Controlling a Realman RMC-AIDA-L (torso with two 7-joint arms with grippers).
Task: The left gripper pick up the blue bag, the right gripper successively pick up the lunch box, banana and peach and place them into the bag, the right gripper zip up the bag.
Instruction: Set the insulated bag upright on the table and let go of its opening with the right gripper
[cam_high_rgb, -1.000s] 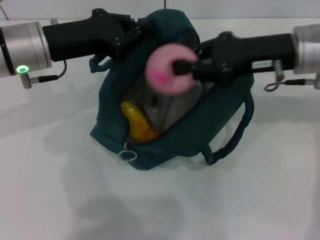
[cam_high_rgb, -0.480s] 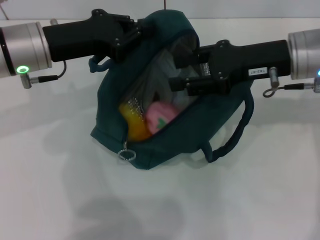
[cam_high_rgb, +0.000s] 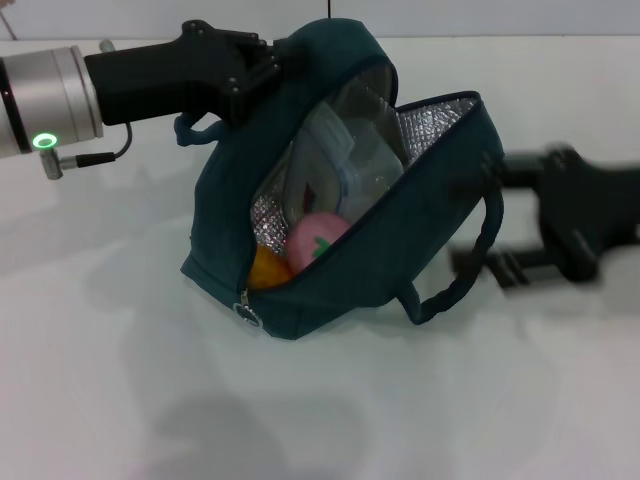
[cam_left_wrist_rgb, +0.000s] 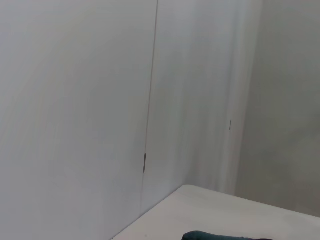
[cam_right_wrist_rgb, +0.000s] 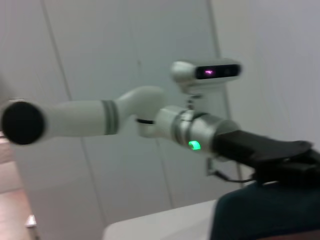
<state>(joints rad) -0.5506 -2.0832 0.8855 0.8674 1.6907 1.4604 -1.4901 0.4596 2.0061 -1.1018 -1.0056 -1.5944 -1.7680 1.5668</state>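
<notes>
The peach is in! A second ago the right hand held it over the opening; now it lies inside the blue bag, between the banana and the lunch box, and that hand has swung clear to the right, high over the bench. It carries nothing, and its fingers stand wide apart through the blur. The left hand still pinches the bag's top edge closed-fingered, holding the mouth agape. All three items packed, so only the zip remains; its pull sits at the bag's near corner.
</notes>
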